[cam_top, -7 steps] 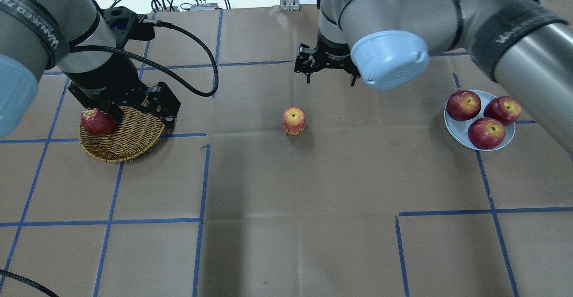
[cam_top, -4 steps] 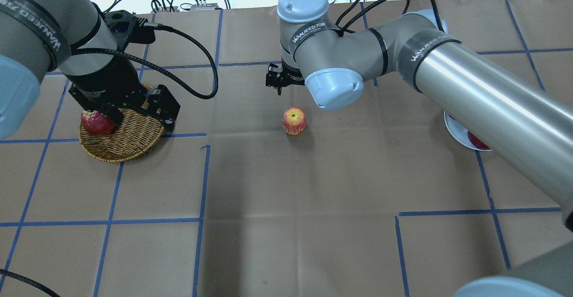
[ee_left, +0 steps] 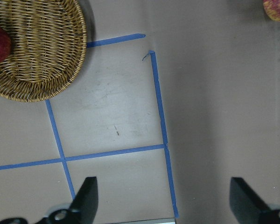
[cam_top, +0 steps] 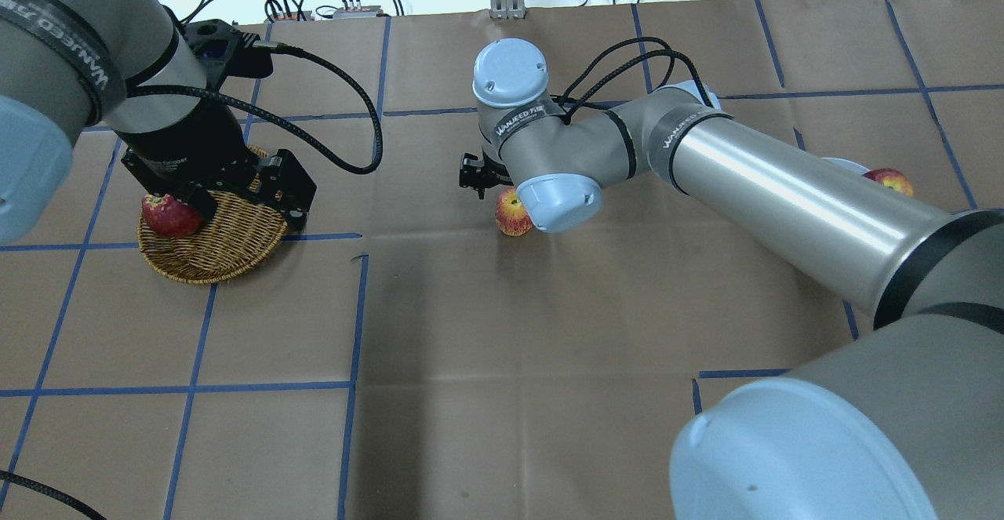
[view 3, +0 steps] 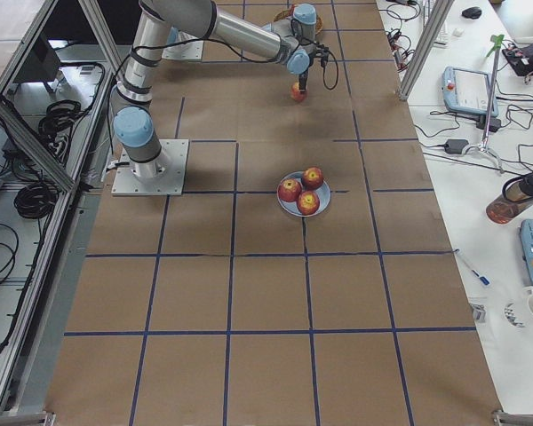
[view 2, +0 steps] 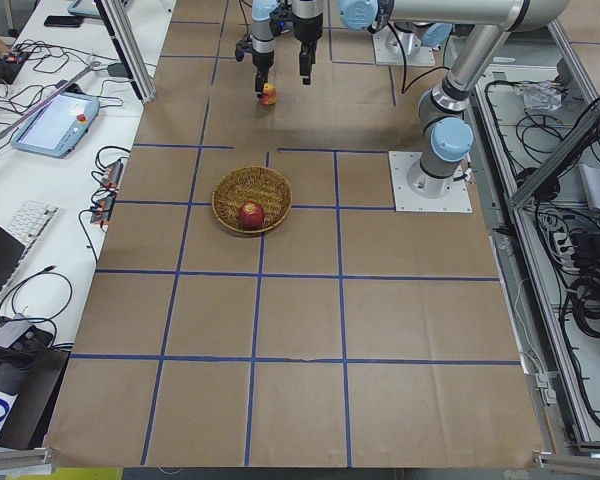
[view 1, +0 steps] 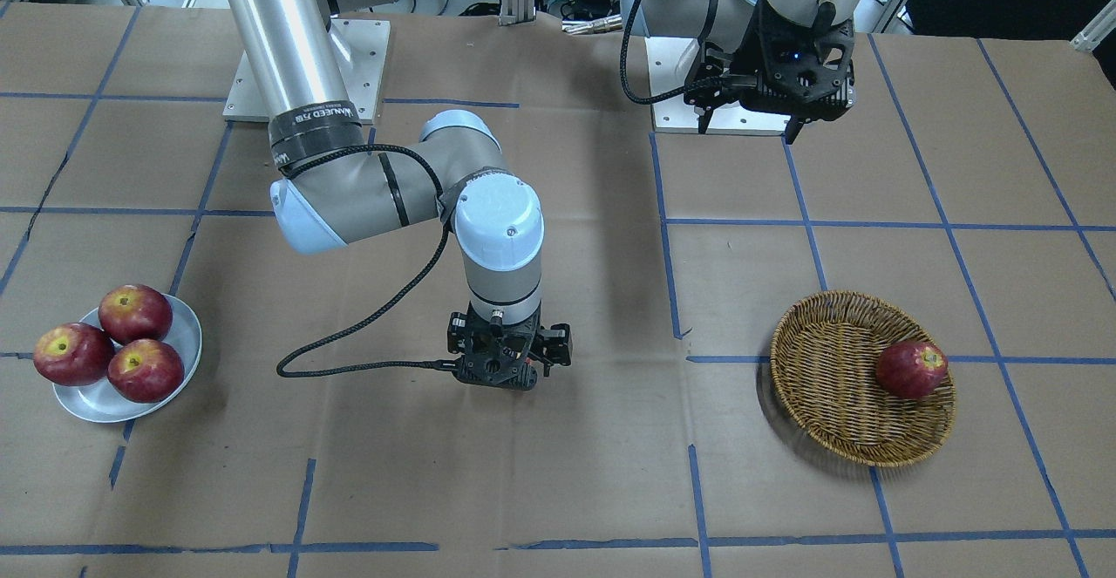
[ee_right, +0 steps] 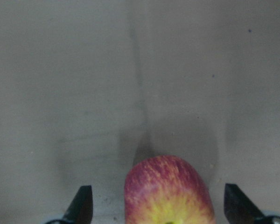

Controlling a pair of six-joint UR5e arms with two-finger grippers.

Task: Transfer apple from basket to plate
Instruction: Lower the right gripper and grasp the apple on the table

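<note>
The apple [cam_top: 508, 216], pinkish-red with a yellow blush, stands on the brown paper at mid-table, outside the basket [cam_top: 227, 247]. My right gripper [ee_right: 161, 210] is open and lowered over it. In the right wrist view the apple [ee_right: 168, 191] sits between the two fingertips, untouched. In the front view the right gripper [view 1: 506, 377] hides it. My left gripper [view 1: 747, 129] is open and empty, held high near the robot's base. The plate [view 1: 187, 343] lies at the table's far right side; my right arm mostly hides it in the overhead view.
A darker red apple [view 1: 911, 369] lies in the basket [view 1: 837, 386]. Three dark red apples [view 1: 135, 312] fill the plate. Blue tape lines grid the paper-covered table. My long right arm [cam_top: 784, 190] spans the table's right half.
My right arm has swung left and come down, so its gripper now straddles the apple on the table. The arm now covers most of the plate. The left arm has not moved.
</note>
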